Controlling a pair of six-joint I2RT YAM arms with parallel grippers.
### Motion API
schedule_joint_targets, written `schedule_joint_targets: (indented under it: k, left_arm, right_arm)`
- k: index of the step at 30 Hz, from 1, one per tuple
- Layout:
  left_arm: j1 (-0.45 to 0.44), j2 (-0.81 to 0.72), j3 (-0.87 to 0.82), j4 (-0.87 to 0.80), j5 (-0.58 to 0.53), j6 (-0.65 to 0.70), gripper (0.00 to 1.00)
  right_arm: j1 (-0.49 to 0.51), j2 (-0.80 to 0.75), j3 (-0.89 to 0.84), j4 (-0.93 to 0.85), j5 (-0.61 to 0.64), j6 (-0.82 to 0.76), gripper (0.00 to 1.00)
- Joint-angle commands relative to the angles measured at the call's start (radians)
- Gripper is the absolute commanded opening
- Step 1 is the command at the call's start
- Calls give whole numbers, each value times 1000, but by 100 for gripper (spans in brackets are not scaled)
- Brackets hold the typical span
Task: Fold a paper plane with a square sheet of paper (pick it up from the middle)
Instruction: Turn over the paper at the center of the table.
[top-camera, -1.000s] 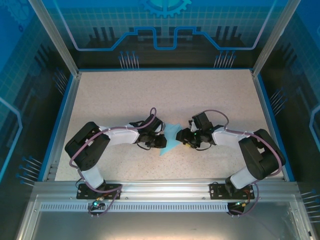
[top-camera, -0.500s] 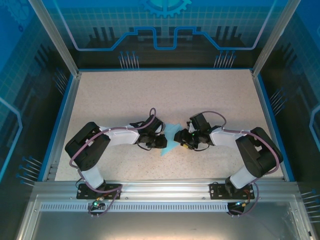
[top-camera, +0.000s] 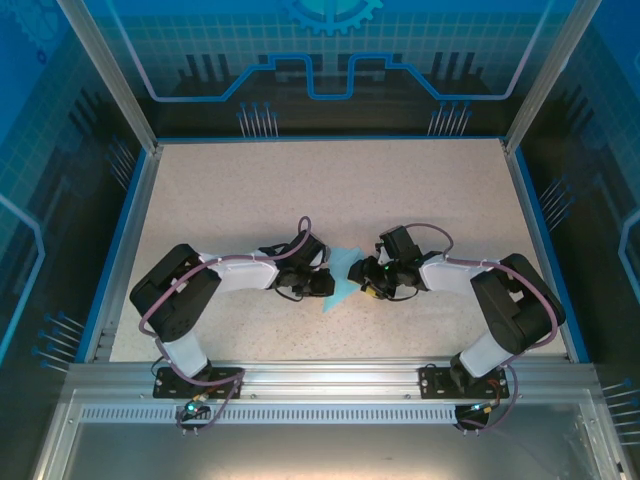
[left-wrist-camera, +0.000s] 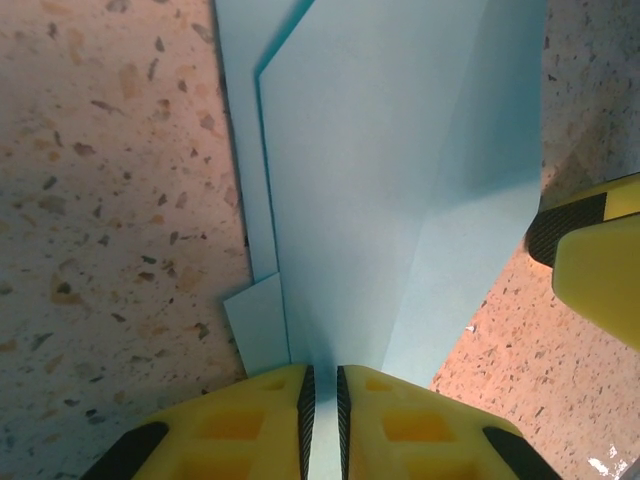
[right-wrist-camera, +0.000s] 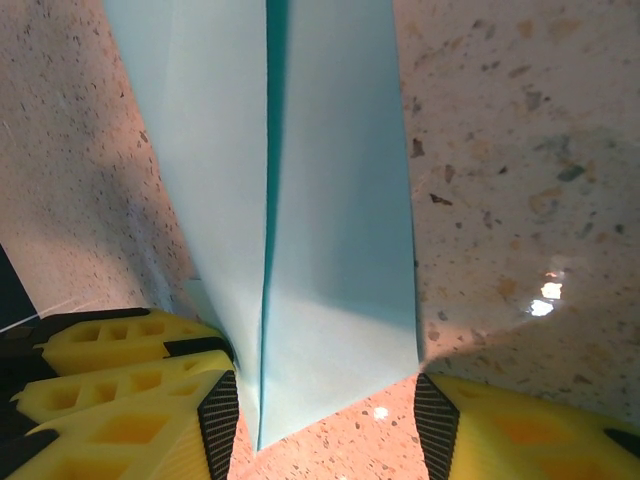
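We note left gripper (left-wrist-camera: 322, 385) slightly open over paper plane (left-wrist-camera: 380, 180) edge; right gripper (right-wrist-camera: 325, 412) released, jaws spread, straddling paper plane's opposite end.

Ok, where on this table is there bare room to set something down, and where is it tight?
Bare: the far half of the table, from the arms to the back rim, and the near strip between the two arm bases. Crowded: the centre, where the left tool and right tool meet at the folded paper.
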Motion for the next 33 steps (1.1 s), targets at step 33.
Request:
schedule_joint_targets:
  k: [33]
  left_arm:
    - [-10,1,-66,99,108,-74,20]
  right_arm:
    - [-8,123,23,247,-122,-184,39]
